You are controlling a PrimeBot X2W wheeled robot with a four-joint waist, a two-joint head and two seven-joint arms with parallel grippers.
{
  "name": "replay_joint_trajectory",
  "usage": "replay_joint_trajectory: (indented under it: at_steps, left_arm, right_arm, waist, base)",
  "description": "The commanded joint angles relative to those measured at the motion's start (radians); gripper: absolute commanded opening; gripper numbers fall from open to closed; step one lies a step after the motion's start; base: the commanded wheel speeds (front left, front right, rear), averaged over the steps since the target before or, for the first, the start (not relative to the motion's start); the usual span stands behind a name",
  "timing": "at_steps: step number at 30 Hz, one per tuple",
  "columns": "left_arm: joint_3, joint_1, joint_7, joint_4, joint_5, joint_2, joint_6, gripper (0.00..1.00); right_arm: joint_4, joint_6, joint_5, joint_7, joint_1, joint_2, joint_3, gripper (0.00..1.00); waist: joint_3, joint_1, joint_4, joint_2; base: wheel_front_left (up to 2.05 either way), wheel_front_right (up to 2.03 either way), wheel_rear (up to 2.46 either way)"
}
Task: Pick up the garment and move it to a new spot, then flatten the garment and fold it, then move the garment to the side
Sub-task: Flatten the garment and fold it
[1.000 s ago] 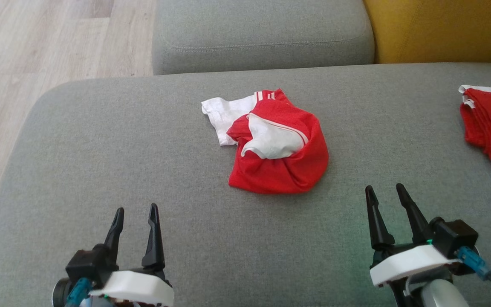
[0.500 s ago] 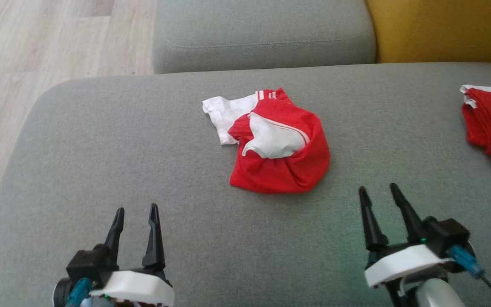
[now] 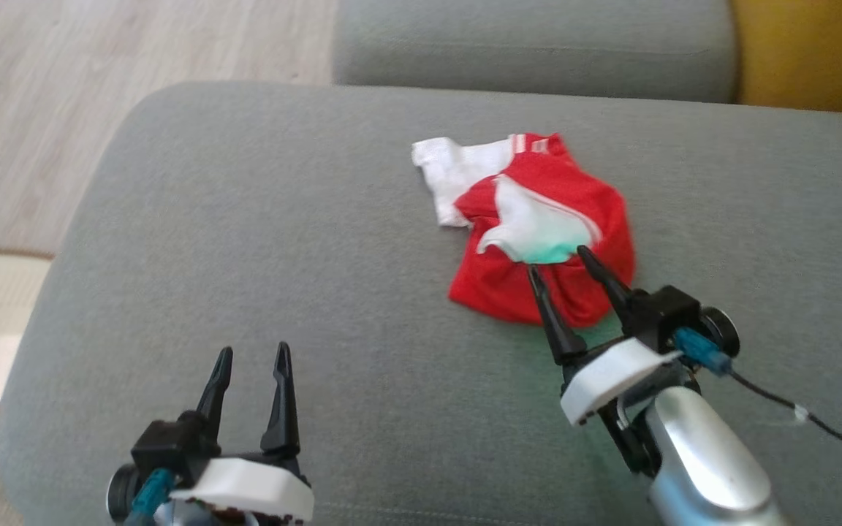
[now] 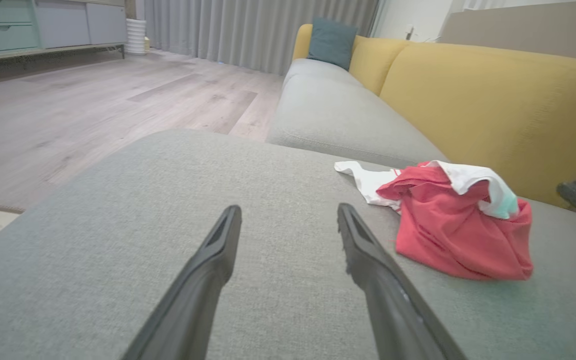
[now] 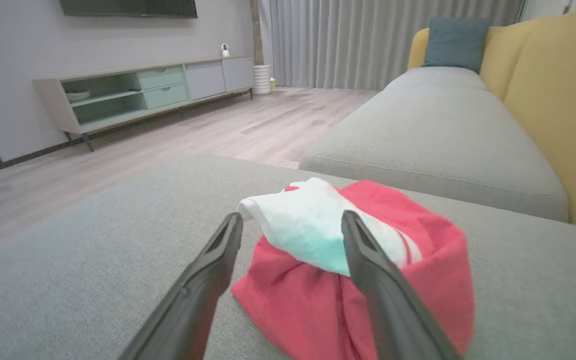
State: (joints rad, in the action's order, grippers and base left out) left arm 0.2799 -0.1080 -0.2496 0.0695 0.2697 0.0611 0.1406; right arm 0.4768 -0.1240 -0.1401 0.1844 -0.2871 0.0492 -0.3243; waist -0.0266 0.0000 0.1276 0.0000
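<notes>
Lying crumpled on the cushion [image 3: 282, 219], red and white garment [image 3: 538, 234], right gripper [image 3: 558, 260] spread wide at garment's near edge, tips perhaps touching cloth, left gripper [image 3: 253, 348] spread wide, well apart from garment

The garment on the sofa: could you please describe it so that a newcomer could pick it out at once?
Start at the grey seat cushion in front of the yellow backrest. Right of its middle in the head view lies a crumpled garment, at the tips of the open right gripper. Its bright red cloth with white panels stands out against the grey fabric.
</notes>
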Motion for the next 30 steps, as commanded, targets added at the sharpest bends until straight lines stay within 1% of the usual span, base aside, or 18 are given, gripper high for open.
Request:
replay_joint_trajectory:
  at_steps: [1, 4, 11, 12, 13, 14, 15, 20, 23, 27, 28, 30]
  left_arm:
    - [-0.027, 0.059, -0.012, -0.030, -0.004, -0.005, -0.001, 1.00]
    - [-0.019, 0.067, -0.012, -0.029, -0.002, -0.007, -0.004, 1.00]
    - [0.008, 0.072, -0.012, -0.028, 0.003, -0.010, -0.002, 1.00]
    - [0.013, 0.070, -0.012, -0.026, 0.003, -0.010, 0.000, 1.00]
    - [0.014, 0.069, -0.012, -0.026, 0.004, -0.010, 0.001, 1.00]
    - [0.014, 0.066, -0.012, -0.026, 0.004, -0.010, 0.003, 1.00]
    - [0.014, 0.062, -0.012, -0.025, 0.005, -0.010, 0.004, 1.00]
    - [0.015, 0.049, -0.012, -0.022, 0.005, -0.011, 0.008, 1.00]
    - [0.013, 0.047, -0.012, -0.026, 0.005, -0.011, 0.012, 1.00]
    - [0.013, 0.041, -0.012, -0.029, 0.007, -0.011, 0.016, 1.00]
    - [0.013, 0.041, -0.012, -0.029, 0.007, -0.011, 0.016, 1.00]
    - [0.014, 0.040, -0.012, -0.029, 0.007, -0.011, 0.016, 1.00]
  right_arm:
    - [-0.003, -0.007, 0.008, 0.003, -0.057, 0.001, -0.026, 1.00]
    - [0.074, -0.007, 0.007, 0.006, -0.108, 0.001, -0.022, 1.00]
    - [0.252, -0.007, 0.040, 0.027, -0.219, 0.001, 0.022, 1.00]
    - [0.283, -0.007, 0.039, 0.039, -0.240, 0.001, 0.038, 0.55]
    - [0.293, -0.007, 0.032, 0.045, -0.246, 0.001, 0.046, 0.40]
    - [0.302, -0.007, 0.021, 0.050, -0.251, 0.001, 0.054, 0.29]
    - [0.308, -0.007, 0.007, 0.055, -0.253, 0.001, 0.060, 0.00]
    - [0.315, -0.007, -0.031, 0.070, -0.276, 0.001, 0.073, 0.00]
    - [0.308, -0.007, -0.025, 0.074, -0.298, 0.001, 0.095, 0.00]
    - [0.300, -0.007, 0.047, 0.076, -0.342, 0.001, 0.193, 0.00]
    - [0.300, -0.007, 0.047, 0.076, -0.342, 0.001, 0.193, 0.00]
    - [0.291, -0.007, 0.097, 0.076, -0.366, 0.007, 0.250, 0.00]
  waist:
    - [-0.022, 0.0000, 0.032, 0.0000]
    - [-0.035, 0.0000, 0.063, 0.0000]
    - [-0.053, 0.0000, 0.115, 0.0000]
    - [-0.051, 0.0000, 0.122, 0.0000]
    - [-0.050, 0.0000, 0.124, 0.0000]
    - [-0.047, 0.0000, 0.124, 0.0000]
    - [-0.043, 0.0000, 0.123, 0.0000]
    - [-0.025, 0.0000, 0.102, 0.0000]
    - [-0.018, 0.0000, 0.080, 0.0000]
    - [-0.010, 0.0000, 0.050, 0.0000]
    - [-0.010, 0.0000, 0.050, 0.0000]
    - [-0.007, 0.0000, 0.036, 0.0000]
  base:
    - [0.00, 0.00, 0.00]
    - [0.00, 0.00, 0.00]
    - [0.00, 0.00, 0.00]
    - [0.00, 0.00, 0.00]
    - [0.00, 0.00, 0.00]
    - [0.00, 0.00, 0.00]
    - [0.00, 0.00, 0.00]
    - [0.00, 0.00, 0.00]
    - [0.00, 0.00, 0.00]
    - [0.00, 0.00, 0.00]
    - [0.00, 0.00, 0.00]
    - [0.00, 0.00, 0.00]
